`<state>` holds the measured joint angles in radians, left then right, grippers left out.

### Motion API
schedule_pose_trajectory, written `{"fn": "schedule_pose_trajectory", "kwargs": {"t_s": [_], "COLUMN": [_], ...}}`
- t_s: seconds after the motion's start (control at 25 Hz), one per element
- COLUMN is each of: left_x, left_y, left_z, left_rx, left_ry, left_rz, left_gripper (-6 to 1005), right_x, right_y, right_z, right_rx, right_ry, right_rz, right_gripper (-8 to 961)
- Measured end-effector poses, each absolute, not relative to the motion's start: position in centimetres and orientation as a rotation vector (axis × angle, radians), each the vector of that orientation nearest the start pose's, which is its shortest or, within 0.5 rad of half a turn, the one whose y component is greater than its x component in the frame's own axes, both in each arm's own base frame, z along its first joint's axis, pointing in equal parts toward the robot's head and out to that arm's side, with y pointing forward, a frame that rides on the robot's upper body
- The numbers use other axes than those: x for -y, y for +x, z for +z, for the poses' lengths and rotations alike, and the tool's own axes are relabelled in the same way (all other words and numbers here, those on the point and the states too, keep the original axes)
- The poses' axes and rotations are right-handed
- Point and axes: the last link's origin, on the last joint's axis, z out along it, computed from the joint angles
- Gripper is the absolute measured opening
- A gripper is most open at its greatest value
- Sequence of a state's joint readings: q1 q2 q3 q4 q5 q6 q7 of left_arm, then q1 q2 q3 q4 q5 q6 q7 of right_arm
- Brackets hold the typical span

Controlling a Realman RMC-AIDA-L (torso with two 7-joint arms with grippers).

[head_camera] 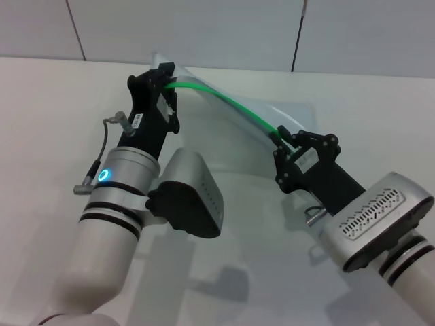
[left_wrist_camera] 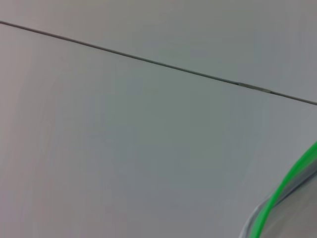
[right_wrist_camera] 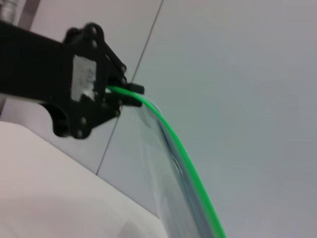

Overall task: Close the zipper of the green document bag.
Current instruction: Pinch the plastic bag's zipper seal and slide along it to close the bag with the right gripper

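left gripper (head_camera: 165, 80): far-left, raised off the table (head_camera: 41, 115); fingers pinched shut on the far-left end of the zipper (head_camera: 228, 102). The right wrist view confirms it, with the green strip (right_wrist_camera: 173, 144) entering its clamped tips (right_wrist_camera: 130, 91).
right gripper (head_camera: 284, 139): centre-right, nearer than the left one; fingers closed on the zipper at its near-right end. The slider tab isn't distinguishable, so it's probably inside this grip (my read).
zipper axis: runs far-left to near-right between the two grippers, bowed upward and not fully taut.
zipper from right gripper: the whole exposed run lies to its far-left, toward the left gripper. The opposite direction is the one that matters for the closing stroke.
green document bag (head_camera: 224, 125): held up by its green edge, the translucent body hanging below the zipper and between the arms. Can't tell whether its lower edge touches the table.
left wrist view: only a short arc of the green edge (left_wrist_camera: 287, 186) shows, against the wall (left_wrist_camera: 148, 124).
nearer arm to slider: right, judging by grip position.
open/closed portion: can't tell how much of the zipper is already shut.
risk: slack bow in the strip could let the slider bind, so the left end needs to be anchored firmly.
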<state>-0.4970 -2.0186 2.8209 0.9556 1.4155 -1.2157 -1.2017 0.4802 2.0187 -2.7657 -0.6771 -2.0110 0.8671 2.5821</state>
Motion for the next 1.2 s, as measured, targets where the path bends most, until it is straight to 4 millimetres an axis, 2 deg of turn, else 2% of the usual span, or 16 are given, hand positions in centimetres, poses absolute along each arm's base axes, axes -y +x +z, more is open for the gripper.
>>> {"fn": "schedule_pose_trajectory", "kwargs": {"t_s": [1.2], "left_x": [-31.8], "left_y": [-18.9], "left_z": [-7.4], "left_rx": [-0.491], "left_ry": [-1.533], "left_rz": [0.239], "left_gripper": [55], "right_x": [-33.1], "right_y": [26.7], "right_z": [-9.7], "right_rx": [-0.211], "right_ry": [-2.016], "right_rz": [0.376], "right_gripper": [81]}}
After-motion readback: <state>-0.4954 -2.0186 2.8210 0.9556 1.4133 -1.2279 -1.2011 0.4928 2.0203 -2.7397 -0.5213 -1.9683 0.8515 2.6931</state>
